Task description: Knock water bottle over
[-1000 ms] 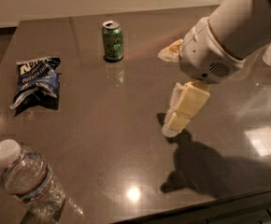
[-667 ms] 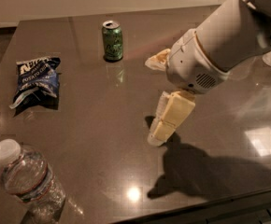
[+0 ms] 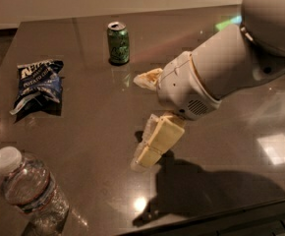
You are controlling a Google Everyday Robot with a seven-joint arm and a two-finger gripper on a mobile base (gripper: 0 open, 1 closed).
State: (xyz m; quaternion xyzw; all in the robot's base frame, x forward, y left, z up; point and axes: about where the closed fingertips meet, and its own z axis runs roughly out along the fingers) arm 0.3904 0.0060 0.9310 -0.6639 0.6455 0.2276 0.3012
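Observation:
The water bottle (image 3: 28, 190) stands upright at the near left corner of the dark table (image 3: 93, 112). It is clear and ribbed, with a white cap. My gripper (image 3: 141, 118) hangs over the middle of the table, to the right of the bottle and well apart from it. Its two cream fingers are spread: one fingertip (image 3: 143, 79) points left toward the can, the other finger (image 3: 155, 142) points down and left, well above the tabletop. The gripper is open and holds nothing.
A green soda can (image 3: 118, 42) stands upright at the back of the table. A blue chip bag (image 3: 37, 81) lies at the left side. The table's near edge runs along the bottom right.
The arm has moved left and nearer to the front of the table, toward the bottle. The bottle, can and bag have not moved.

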